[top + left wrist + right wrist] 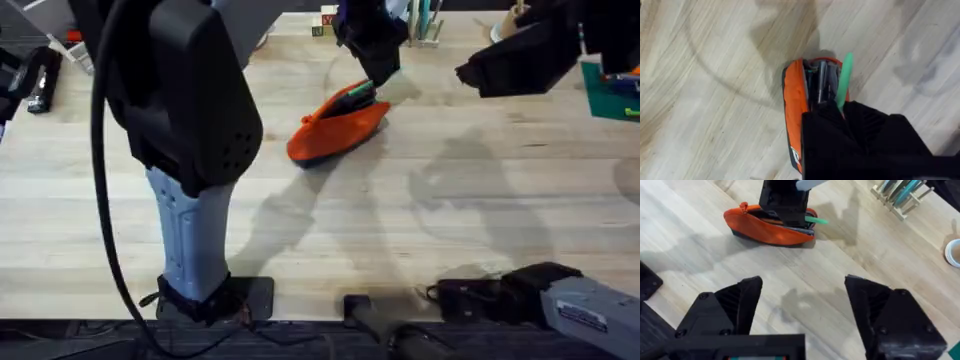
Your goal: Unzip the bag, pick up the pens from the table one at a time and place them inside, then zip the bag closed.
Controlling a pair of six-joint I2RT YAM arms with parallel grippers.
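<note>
The orange bag lies on the table at the far middle, its zipper open. In the left wrist view the bag shows several dark pens inside its mouth. A green pen sticks out of that mouth, its lower end between the black fingers of my left gripper, which looks shut on it. My left gripper hangs right over the bag's far end, where the green pen shows. My right gripper hovers open and empty, to the right of the bag.
A wooden rack of teal tools stands at the far edge behind the bag. A dark green mat lies at the far right, with a white cup nearby. A black device sits at the far left.
</note>
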